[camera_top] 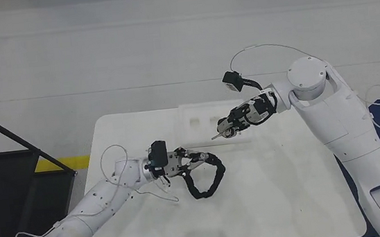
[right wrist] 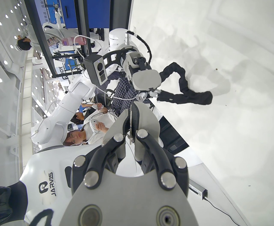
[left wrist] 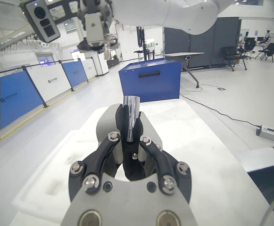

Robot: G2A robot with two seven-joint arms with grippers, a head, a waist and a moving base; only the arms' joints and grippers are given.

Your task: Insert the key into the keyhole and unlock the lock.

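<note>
left pincer (left wrist: 130,119) clamped on lock (camera_top: 218,170) | right pincer (right wrist: 131,116) clamped on key (right wrist: 130,128) | key likely light, stiff, slippery | lock likely heavy, chain (right wrist: 184,94) floppy: grip rigid chrome end (left wrist: 131,107)

A small logo with a word stood on the white barrier panel (left wrist: 53,82), left of the left wrist view. The blue panel (left wrist: 19,102) at the far left bore the same mark.

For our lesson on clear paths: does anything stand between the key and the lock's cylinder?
Nothing visible does. The right gripper holds the key, the left gripper the chain lock's chrome cylinder; only open air above the white table separates them.
</note>
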